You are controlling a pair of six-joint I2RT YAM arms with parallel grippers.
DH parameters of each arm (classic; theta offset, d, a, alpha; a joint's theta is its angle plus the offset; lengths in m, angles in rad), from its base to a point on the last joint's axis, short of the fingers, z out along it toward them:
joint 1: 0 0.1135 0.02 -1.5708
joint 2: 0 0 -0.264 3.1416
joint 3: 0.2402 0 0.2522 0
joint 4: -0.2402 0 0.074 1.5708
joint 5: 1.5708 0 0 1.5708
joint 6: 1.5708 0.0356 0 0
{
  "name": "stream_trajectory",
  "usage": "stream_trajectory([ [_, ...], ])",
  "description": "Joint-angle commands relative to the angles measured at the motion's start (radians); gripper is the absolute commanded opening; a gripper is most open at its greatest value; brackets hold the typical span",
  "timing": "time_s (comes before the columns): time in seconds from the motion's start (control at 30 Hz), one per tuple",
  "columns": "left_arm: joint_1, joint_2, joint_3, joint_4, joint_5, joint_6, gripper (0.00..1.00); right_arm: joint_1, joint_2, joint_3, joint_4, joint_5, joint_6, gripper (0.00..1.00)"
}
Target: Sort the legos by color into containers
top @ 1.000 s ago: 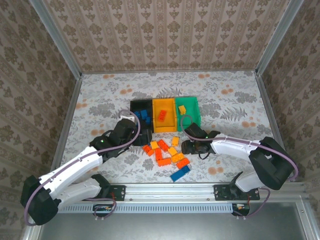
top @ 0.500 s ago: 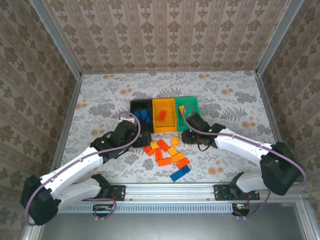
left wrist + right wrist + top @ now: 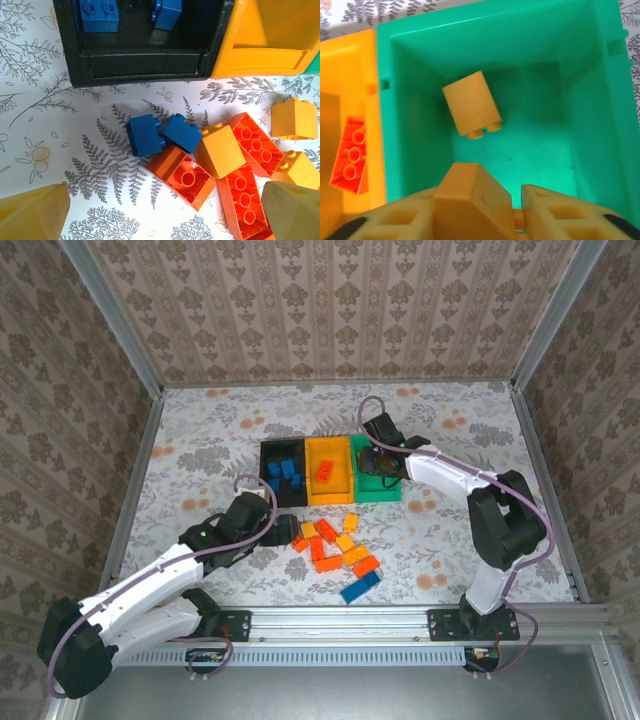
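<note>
My right gripper hangs over the green bin, at the right end of the bin row. Its jaws are open. A yellow-orange brick leans on the left finger, with a gap to the right finger. Another yellow-orange brick lies on the green bin's floor. My left gripper stands wide open above the loose legos, empty. Below it lie two blue bricks, a red-orange brick and a yellow-orange one. The black bin holds blue bricks.
The orange-yellow bin sits between the black and green bins and holds a red-orange brick. A long blue brick lies nearest the front rail. Bare patterned table surrounds the bins and the pile.
The right arm swung from the pile up to the green bin with a yellow-orange brick, and its jaws have parted. The left gripper drew back slightly from the black bin.
</note>
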Motion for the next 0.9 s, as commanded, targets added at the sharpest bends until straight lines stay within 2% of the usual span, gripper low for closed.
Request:
stream_trajectory([
  [0.0, 0.001, -0.011, -0.019, -0.007, 0.024, -0.018, 1.0, -0.003, 0.022, 0.069, -0.043, 0.029, 0.011, 0.58],
  [0.07, 0.001, 0.001, -0.029, 0.005, 0.039, -0.015, 0.99, -0.001, 0.013, 0.071, -0.041, 0.01, 0.02, 0.71],
  [0.17, -0.013, 0.055, -0.031, 0.031, 0.059, -0.005, 0.96, 0.009, -0.031, 0.048, -0.021, -0.002, 0.023, 0.77],
  [0.3, -0.072, 0.164, -0.016, 0.089, 0.054, 0.0, 0.9, 0.023, -0.087, -0.003, -0.009, -0.005, 0.024, 0.78],
  [0.47, -0.109, 0.305, 0.016, 0.146, 0.053, 0.0, 0.88, 0.023, -0.138, -0.064, 0.008, -0.007, 0.029, 0.78],
  [0.73, -0.084, 0.416, 0.017, 0.091, -0.019, -0.031, 0.72, 0.022, -0.192, -0.114, 0.021, -0.001, 0.025, 0.78],
  [0.8, -0.063, 0.405, -0.003, 0.057, -0.033, -0.048, 0.65, 0.022, -0.205, -0.126, 0.025, -0.001, 0.028, 0.78],
  [0.87, -0.051, 0.36, -0.028, 0.021, -0.049, -0.061, 0.62, 0.022, -0.218, -0.139, 0.03, -0.001, 0.028, 0.78],
])
